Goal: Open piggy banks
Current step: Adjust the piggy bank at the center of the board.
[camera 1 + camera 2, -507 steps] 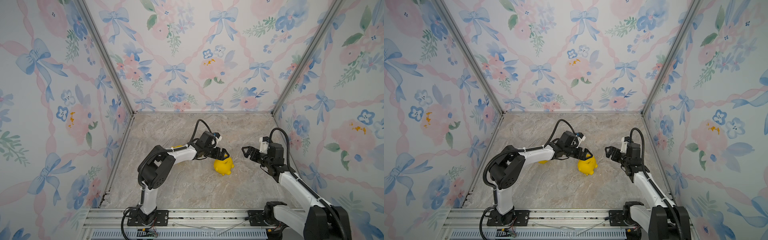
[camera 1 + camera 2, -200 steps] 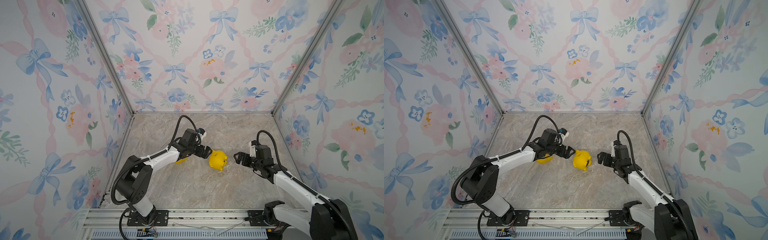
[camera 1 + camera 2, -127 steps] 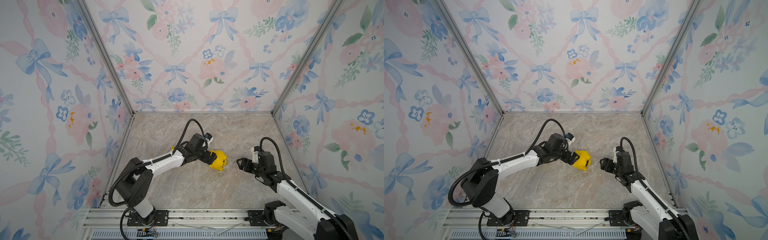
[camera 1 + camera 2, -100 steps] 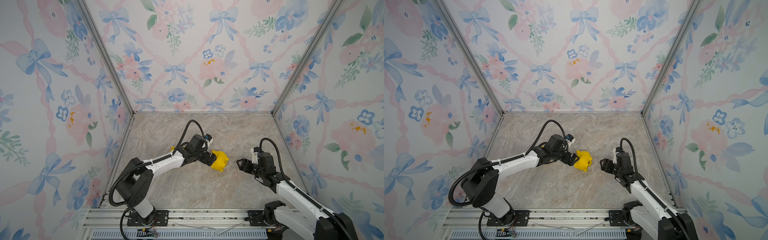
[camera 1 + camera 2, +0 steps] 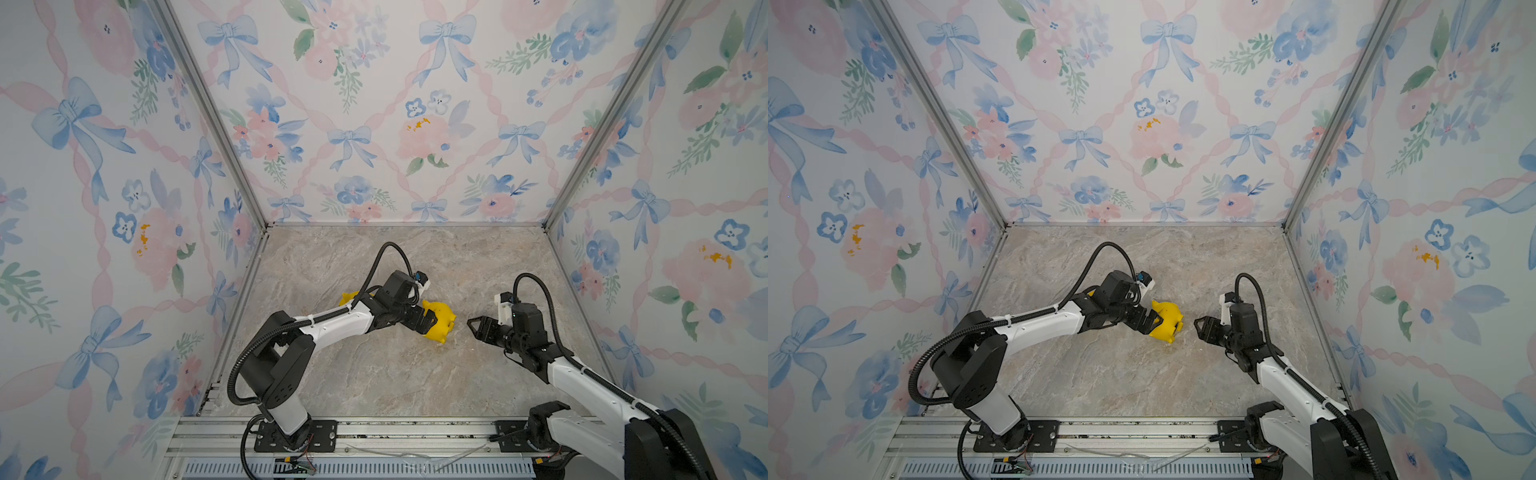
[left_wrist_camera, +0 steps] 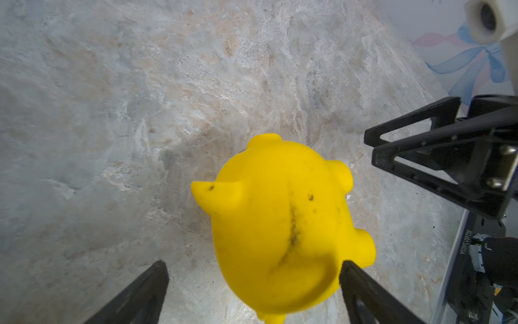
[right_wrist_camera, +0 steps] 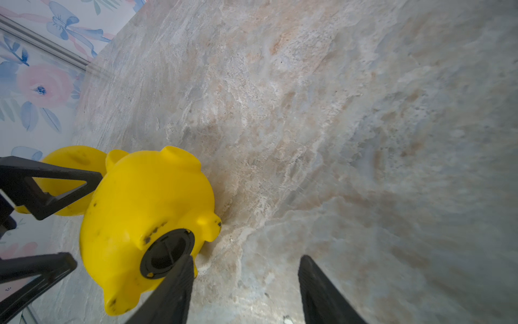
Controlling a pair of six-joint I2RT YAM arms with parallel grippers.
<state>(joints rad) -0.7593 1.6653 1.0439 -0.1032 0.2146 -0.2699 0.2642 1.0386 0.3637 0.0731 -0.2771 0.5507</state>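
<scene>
A yellow piggy bank (image 5: 444, 321) (image 5: 1170, 323) lies on its side mid-table. My left gripper (image 5: 431, 321) (image 5: 1154, 320) (image 6: 252, 269) stands open around its rear; one finger (image 6: 353, 277) touches it, the opposite finger is clear of it. The black plug (image 7: 165, 252) sits in its belly hole, facing my right gripper (image 5: 473, 326) (image 5: 1198, 324) (image 7: 246, 280). That gripper is open just right of the pig, with bare table between its fingers. A second piggy bank (image 5: 348, 297) (image 7: 70, 160) lies behind my left arm, mostly hidden.
The marble tabletop (image 5: 374, 374) is bounded by floral walls on three sides, with a metal rail (image 5: 374, 432) along the front. My two grippers face each other closely across the nearer piggy bank.
My left gripper has moved in, still open, around the piggy bank and turned it a little on the table. My right gripper's jaws have narrowed and it sits slightly nearer the front.
</scene>
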